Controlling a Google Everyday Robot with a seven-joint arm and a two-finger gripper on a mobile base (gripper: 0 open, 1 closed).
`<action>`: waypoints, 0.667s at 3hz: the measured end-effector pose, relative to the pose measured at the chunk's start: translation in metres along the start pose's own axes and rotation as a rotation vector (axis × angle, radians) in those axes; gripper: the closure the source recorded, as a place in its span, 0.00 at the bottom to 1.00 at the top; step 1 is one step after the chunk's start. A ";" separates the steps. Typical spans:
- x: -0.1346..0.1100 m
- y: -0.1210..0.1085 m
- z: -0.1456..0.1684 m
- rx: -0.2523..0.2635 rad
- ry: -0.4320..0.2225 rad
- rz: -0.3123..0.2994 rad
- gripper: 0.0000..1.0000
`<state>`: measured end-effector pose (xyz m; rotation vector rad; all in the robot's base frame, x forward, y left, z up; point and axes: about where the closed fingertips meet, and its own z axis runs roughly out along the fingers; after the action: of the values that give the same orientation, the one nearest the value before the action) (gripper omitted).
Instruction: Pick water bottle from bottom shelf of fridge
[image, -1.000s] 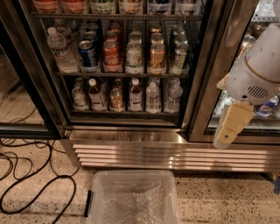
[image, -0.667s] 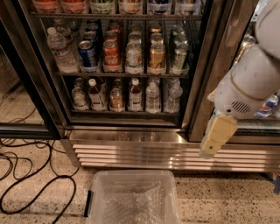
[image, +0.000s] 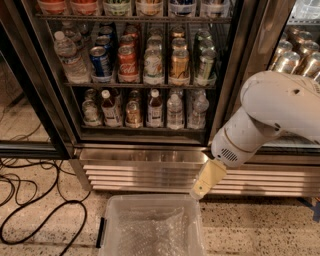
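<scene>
The fridge (image: 226, 75) stands with its middle section open to me. Its bottom shelf (image: 145, 129) holds a row of small bottles. Two clear water bottles (image: 175, 111) stand side by side at the right end of that row, with a pale can at the far left (image: 90, 111). Brown-liquid bottles with white caps (image: 154, 107) stand between them. My gripper (image: 207, 180) hangs from the white arm (image: 272, 112), low in front of the steel base panel (image: 145, 167). It is below and right of the water bottles and touches nothing.
A clear plastic bin (image: 150, 231) sits on the floor right below the gripper. Black cables (image: 40, 212) lie on the floor at left. The upper rack holds cans (image: 128, 62) and a larger clear bottle (image: 70, 57). Silver cans (image: 295, 56) fill the right section.
The arm and gripper have moved left and down, from beside the right door frame to in front of the base panel above the bin.
</scene>
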<state>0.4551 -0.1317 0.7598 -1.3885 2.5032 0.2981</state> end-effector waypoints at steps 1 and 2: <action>0.000 0.000 0.000 0.000 0.000 0.000 0.00; -0.004 0.011 0.033 -0.052 -0.026 0.011 0.00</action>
<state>0.4520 -0.1127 0.7303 -1.3822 2.4996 0.3831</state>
